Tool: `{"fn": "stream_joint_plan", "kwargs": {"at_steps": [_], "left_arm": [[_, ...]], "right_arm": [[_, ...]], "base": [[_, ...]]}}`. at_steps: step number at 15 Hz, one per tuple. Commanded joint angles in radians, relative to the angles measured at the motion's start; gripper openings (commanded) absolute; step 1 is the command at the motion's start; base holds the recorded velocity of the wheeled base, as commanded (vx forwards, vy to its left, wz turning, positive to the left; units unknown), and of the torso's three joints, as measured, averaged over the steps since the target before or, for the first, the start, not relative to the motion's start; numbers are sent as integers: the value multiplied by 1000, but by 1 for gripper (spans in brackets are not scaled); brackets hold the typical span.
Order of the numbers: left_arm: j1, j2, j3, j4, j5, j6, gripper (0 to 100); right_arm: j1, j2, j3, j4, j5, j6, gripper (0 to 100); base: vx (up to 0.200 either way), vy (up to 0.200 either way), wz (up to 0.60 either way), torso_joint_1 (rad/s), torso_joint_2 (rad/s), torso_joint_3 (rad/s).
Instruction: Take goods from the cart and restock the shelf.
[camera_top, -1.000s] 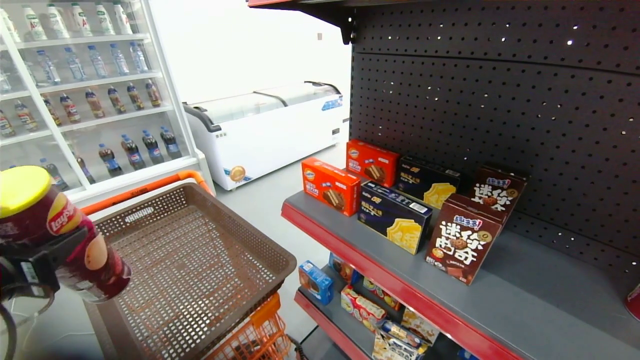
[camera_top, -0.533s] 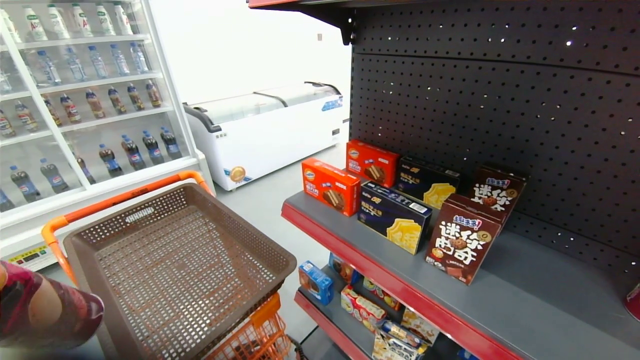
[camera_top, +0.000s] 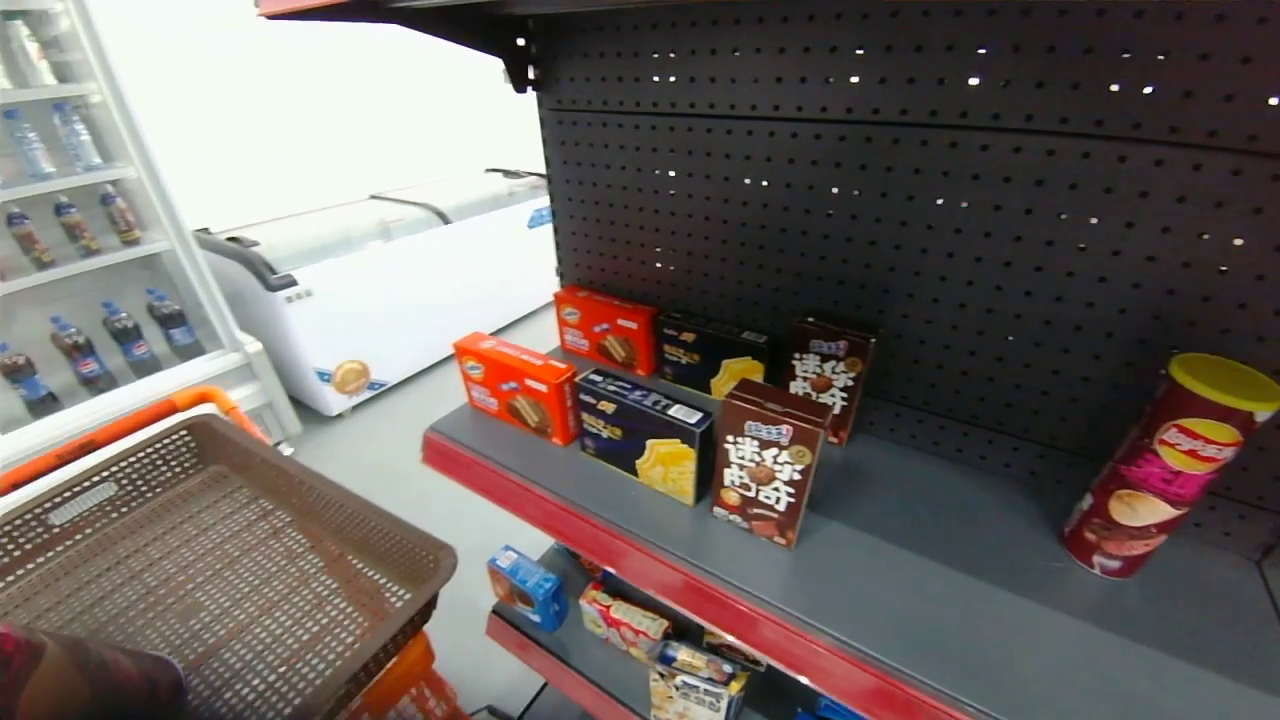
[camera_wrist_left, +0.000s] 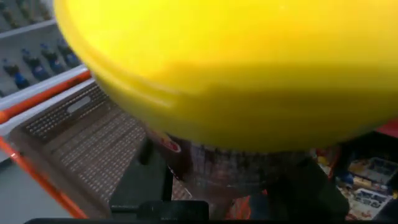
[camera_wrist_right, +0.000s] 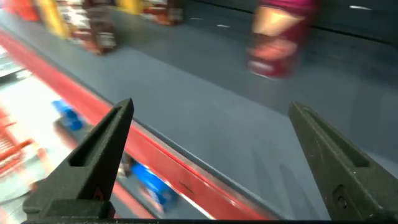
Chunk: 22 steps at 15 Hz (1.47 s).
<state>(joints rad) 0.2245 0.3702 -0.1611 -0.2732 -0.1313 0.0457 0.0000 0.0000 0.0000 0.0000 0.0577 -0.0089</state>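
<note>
A dark red chips can with a yellow lid (camera_wrist_left: 230, 68) is held in my left gripper (camera_wrist_left: 230, 183), which is shut on its body. In the head view the can's lower part (camera_top: 80, 680) shows at the bottom left corner, beside the brown cart basket (camera_top: 200, 560). A second chips can (camera_top: 1165, 470) stands in front of the pegboard at the right of the grey shelf (camera_top: 920, 590). My right gripper (camera_wrist_right: 211, 109) hangs open over the shelf's red front edge, with that can (camera_wrist_right: 277, 37) beyond it.
Orange, dark blue and brown boxes (camera_top: 640, 430) stand in two rows on the shelf's left part. Bare shelf lies between them and the standing can. Lower shelves (camera_top: 620, 630) hold snacks. A white chest freezer (camera_top: 370, 290) and a drinks cooler (camera_top: 70, 250) stand behind the cart.
The head camera has swung right, bringing the shelf's right part and the standing can into view. The held can has sunk from the left middle to the bottom left corner.
</note>
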Motion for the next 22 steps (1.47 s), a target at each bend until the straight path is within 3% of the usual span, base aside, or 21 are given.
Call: {"fn": "stream_joint_plan", "kwargs": {"at_steps": [1, 4, 7, 8, 11, 18, 22], "left_arm": [[-2, -25, 8, 2, -2, -1, 0], [-16, -30, 18, 3, -5, -4, 0], [-114, -73, 11, 81, -2, -1, 0], [-122, -102, 6, 120, -1, 0, 0], [-125, -140, 2, 173, -4, 0, 0], [-125, -146, 0, 177, -4, -3, 0], [-125, -151, 2, 177, -4, -3, 0]], "right_arm": [[0, 0, 0, 0, 1, 0, 100], [0, 0, 0, 0, 1, 0, 100], [0, 0, 0, 0, 1, 0, 100], [0, 0, 0, 0, 1, 0, 100], [0, 0, 0, 0, 1, 0, 100], [0, 0, 0, 0, 1, 0, 100], [0, 0, 0, 0, 1, 0, 100]], "base": [[0, 0, -600, 2, -2, 2], [0, 0, -600, 1, 2, -1], [0, 0, -600, 2, 1, 6], [0, 0, -600, 7, -2, -2], [0, 0, -400, 0, 0, 3], [0, 0, 0, 0, 0, 0], [0, 0, -450, 1, 2, 1]]}}
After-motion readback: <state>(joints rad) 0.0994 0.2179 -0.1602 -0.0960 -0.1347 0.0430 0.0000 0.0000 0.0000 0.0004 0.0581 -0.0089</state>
